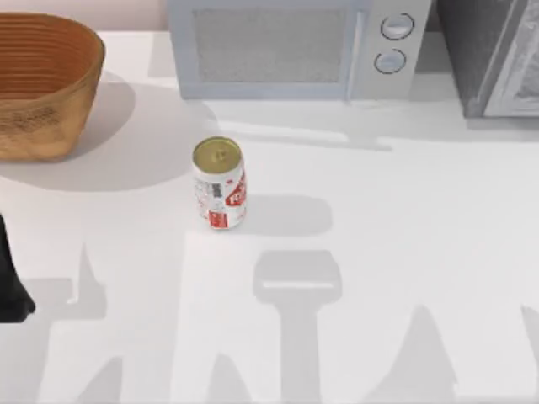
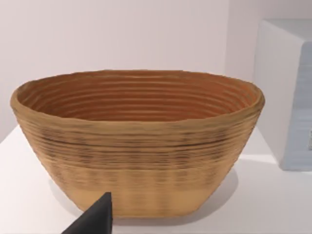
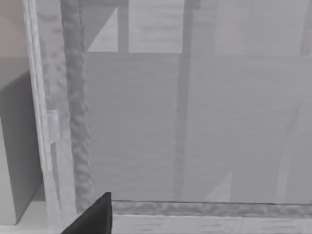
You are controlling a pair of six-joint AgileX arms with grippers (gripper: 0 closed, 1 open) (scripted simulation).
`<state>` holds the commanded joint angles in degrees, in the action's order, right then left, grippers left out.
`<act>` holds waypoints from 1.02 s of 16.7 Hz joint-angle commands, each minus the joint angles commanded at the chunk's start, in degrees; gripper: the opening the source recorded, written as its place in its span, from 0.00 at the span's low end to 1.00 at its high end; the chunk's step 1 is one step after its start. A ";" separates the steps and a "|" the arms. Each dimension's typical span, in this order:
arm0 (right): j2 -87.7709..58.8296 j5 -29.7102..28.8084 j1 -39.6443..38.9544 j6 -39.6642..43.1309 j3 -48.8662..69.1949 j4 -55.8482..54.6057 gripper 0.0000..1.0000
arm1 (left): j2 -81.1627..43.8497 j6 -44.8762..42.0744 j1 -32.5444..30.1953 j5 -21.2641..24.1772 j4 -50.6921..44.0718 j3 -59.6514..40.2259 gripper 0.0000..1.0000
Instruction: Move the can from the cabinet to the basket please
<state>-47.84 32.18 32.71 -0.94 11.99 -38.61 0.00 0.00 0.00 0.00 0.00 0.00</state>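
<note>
The white table [image 1: 404, 252] carries the microwave [image 1: 286, 46] at twelve o'clock, the cabinet [image 1: 497, 55] at one, and the basket [image 1: 42, 84] at ten. The can [image 1: 219, 183] stands upright near centre, outside both. Finger spread: cannot tell for either gripper.

Can [image 1: 219, 183] stands on table [image 1: 404, 252], right of basket [image 1: 42, 84].

Top view: overhead, looking down on white table [image 1: 404, 252] | left wrist view: low, level, near brown woven wicker basket [image 2: 136, 146], shared with top view at 10 o'clock [image 1: 42, 84] | right wrist view: close against light grey speckled cabinet [image 3: 195, 122], shared at 2 o'clock [image 1: 493, 55].
</note>
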 joint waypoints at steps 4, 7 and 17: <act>-20.32 12.83 12.73 -0.44 4.36 -15.31 1.00 | 0.00 0.00 0.00 0.00 0.00 0.00 1.00; -32.21 20.15 20.19 -0.74 6.98 -24.18 1.00 | 0.00 0.00 0.00 0.00 0.00 0.00 1.00; -40.80 25.61 25.83 -0.98 8.89 -30.60 1.00 | 0.00 0.00 0.00 0.00 0.00 0.00 1.00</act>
<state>-88.63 57.79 58.54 -1.92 20.88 -69.21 0.00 0.00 0.00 0.00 0.00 0.00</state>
